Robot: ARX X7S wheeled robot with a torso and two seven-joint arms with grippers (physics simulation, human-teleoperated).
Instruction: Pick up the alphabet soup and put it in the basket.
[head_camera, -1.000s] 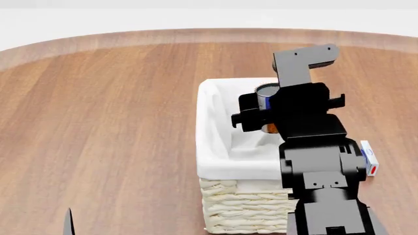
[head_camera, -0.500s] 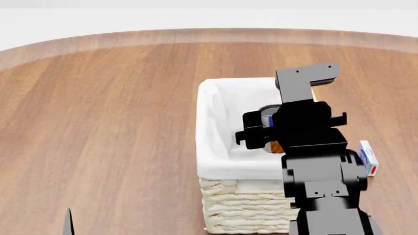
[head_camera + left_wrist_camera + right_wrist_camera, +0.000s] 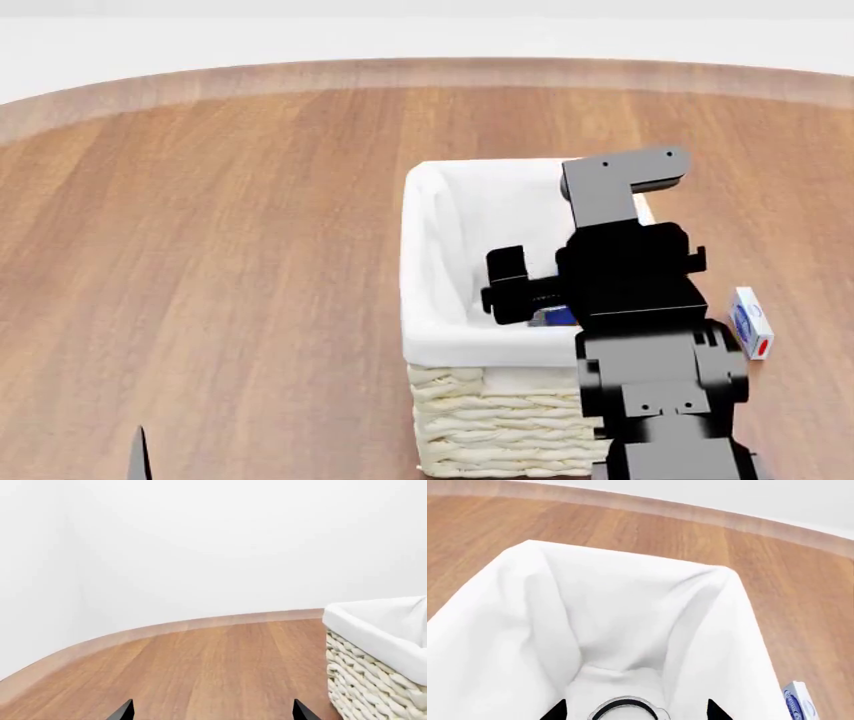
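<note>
The alphabet soup (image 3: pixel 554 317) shows only as a sliver of blue label inside the basket (image 3: pixel 427 250), under my right gripper (image 3: pixel 541 295). In the right wrist view its pale round top (image 3: pixel 627 701) sits low between my right gripper's (image 3: pixel 636 712) fingertips, with white lining showing on both sides of it. The jaws stand apart and do not touch the can. The cream wicker basket with white lining also shows in the right wrist view (image 3: pixel 527 580) and the left wrist view (image 3: pixel 373 630). My left gripper (image 3: pixel 211 712) is open and empty over the wood, left of the basket.
A small white and blue box (image 3: pixel 751 322) lies on the wood just right of the basket and also shows in the right wrist view (image 3: pixel 797 705). The round wooden table's edge (image 3: pixel 400 70) curves along the back. A left fingertip (image 3: pixel 139 455) shows at the front left.
My right gripper has come down into the basket with the can. The can now sits lower than the fingers, mostly hidden, and the fingers are off it. The left arm has not moved.
</note>
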